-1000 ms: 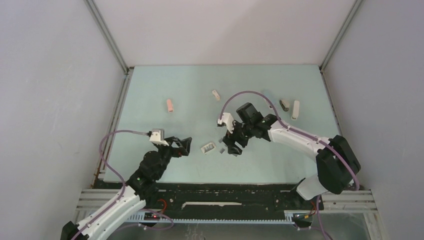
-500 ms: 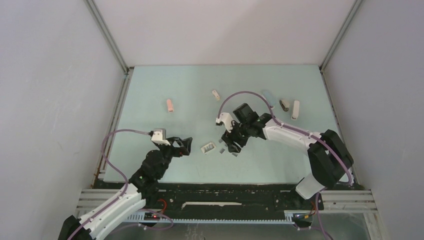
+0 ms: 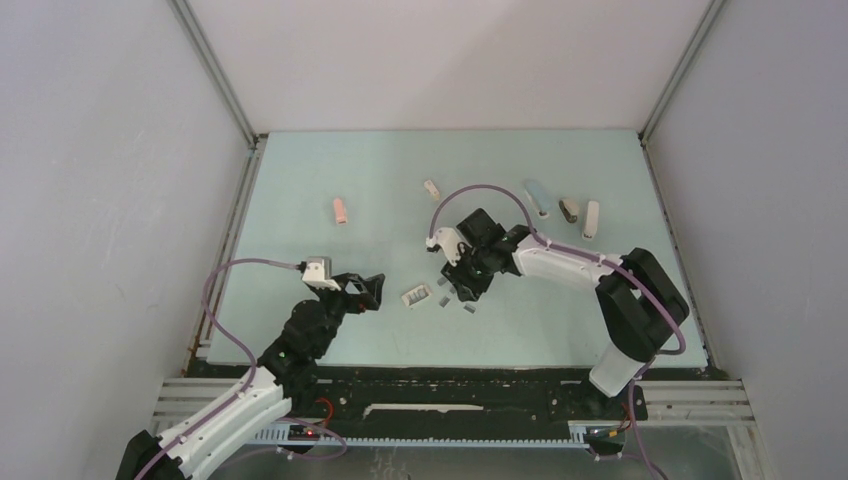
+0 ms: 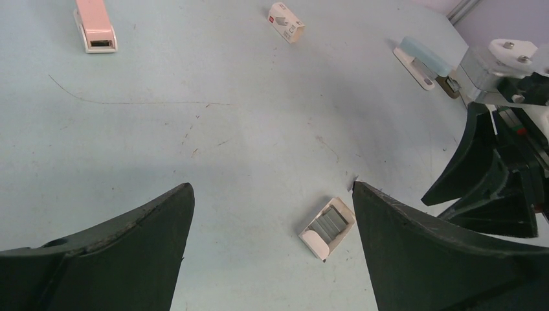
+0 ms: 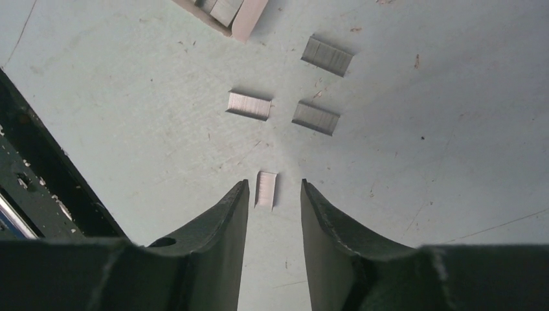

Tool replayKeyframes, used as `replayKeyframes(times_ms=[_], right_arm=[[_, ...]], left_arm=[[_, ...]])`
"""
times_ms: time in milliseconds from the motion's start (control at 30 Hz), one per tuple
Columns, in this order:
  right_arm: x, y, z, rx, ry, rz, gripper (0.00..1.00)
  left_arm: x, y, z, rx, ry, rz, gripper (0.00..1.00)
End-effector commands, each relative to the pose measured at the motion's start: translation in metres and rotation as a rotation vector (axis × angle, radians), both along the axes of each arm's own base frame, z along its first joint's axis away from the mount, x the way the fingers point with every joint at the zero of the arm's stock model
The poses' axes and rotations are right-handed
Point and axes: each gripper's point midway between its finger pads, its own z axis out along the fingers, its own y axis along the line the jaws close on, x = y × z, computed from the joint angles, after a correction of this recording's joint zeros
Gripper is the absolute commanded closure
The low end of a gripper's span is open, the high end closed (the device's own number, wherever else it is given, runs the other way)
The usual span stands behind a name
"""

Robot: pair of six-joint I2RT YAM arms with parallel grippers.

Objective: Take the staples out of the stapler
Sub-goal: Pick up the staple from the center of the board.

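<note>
Several short grey staple strips lie on the pale green table. In the right wrist view one strip [image 5: 266, 190] lies flat between the fingertips of my right gripper [image 5: 274, 184]. Its jaws stand narrowly apart, with a gap on each side of the strip. Three more strips [image 5: 249, 105] [image 5: 315, 118] [image 5: 327, 56] lie just beyond. From above, the right gripper [image 3: 462, 290] hovers low over these strips [image 3: 468, 309]. My left gripper [image 3: 365, 291] hangs wide open and empty to the left. A pink stapler [image 3: 340, 210] and a small white box [image 3: 431, 189] lie farther back.
An open white box of staples [image 3: 416, 296] [image 4: 327, 226] sits between the two grippers. A blue stapler [image 3: 537, 197], a dark one [image 3: 569, 209] and a white one [image 3: 591, 219] lie at the back right. White walls enclose the table.
The right gripper's jaws have narrowed around the nearest strip, and the arm has shifted slightly left. The left arm has not moved.
</note>
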Motion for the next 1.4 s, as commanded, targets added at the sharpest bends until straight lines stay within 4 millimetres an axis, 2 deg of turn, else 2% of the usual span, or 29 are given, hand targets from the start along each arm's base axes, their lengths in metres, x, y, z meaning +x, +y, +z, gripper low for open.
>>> replayKeyframes(times_ms=[0,333,467,1100,1367], right_arm=[[0.009,0.008,0.005,0.020,0.014,-0.030,0.58],[-0.001,0.003,-0.009,-0.066,0.041,0.039,0.68],[0.000,-0.002,-0.016,-0.107,0.044,0.033,0.69],[-0.003,-0.004,-0.027,-0.150,0.065,0.037,0.73],[-0.005,-0.005,-0.033,-0.167,0.084,0.034,0.89]], left_arm=[[0.001,0.004,-0.004,0.002,-0.018,0.013,0.03],[0.000,0.003,-0.004,-0.001,-0.020,0.005,0.03],[0.000,0.002,-0.003,-0.001,-0.023,0.004,0.02],[-0.001,0.002,-0.003,-0.002,-0.024,0.002,0.02],[-0.001,0.002,-0.001,-0.010,-0.029,-0.002,0.03]])
